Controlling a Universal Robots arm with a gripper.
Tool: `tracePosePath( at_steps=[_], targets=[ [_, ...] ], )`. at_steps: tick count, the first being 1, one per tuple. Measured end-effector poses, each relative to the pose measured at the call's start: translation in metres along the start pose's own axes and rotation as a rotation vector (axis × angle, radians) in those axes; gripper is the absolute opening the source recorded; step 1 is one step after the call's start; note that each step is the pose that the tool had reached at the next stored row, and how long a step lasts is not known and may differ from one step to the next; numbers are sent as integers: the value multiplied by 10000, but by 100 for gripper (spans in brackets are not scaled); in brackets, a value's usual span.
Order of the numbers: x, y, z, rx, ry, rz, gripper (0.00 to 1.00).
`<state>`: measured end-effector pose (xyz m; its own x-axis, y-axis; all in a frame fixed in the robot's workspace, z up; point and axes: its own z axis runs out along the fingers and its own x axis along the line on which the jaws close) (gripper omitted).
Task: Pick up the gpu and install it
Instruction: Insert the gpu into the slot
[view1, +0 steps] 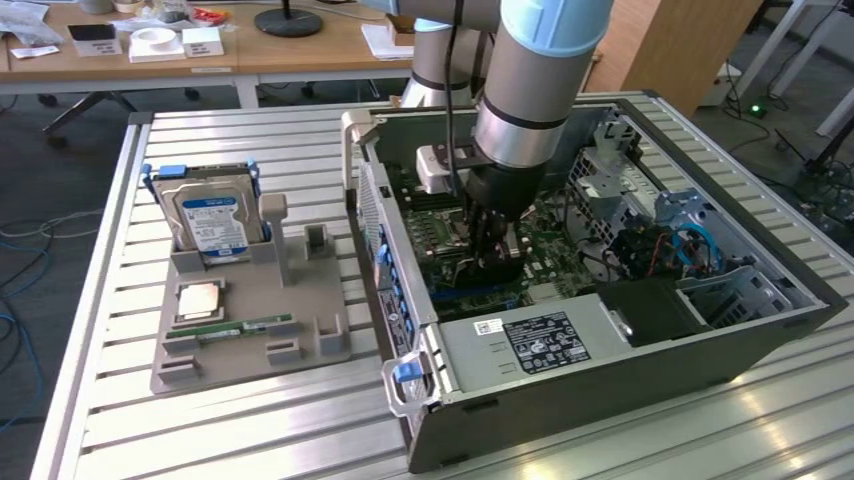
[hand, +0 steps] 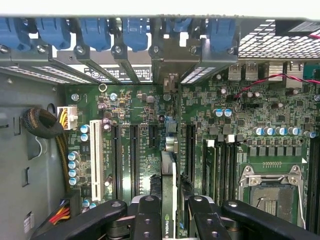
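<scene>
arm: reaches straight down into the open computer case (view1: 747, 330), wrist vertical
gripper (hand: 169, 205): low over the green board inside the case, pointing down
fingers (hand: 147, 220): narrowly parted, clamped on the upright gpu (hand: 169, 185) from both sides

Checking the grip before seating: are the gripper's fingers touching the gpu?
Touching. In the wrist view the fingers press against both faces of the gpu, held edge-on above the motherboard with no gap.
</scene>
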<state>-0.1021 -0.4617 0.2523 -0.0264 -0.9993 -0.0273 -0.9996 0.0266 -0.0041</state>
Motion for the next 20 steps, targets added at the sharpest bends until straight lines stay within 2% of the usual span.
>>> tracePosePath(
  at_steps=[20],
  targets=[
    [4,28,9,-1,1,1,25]
  ],
)
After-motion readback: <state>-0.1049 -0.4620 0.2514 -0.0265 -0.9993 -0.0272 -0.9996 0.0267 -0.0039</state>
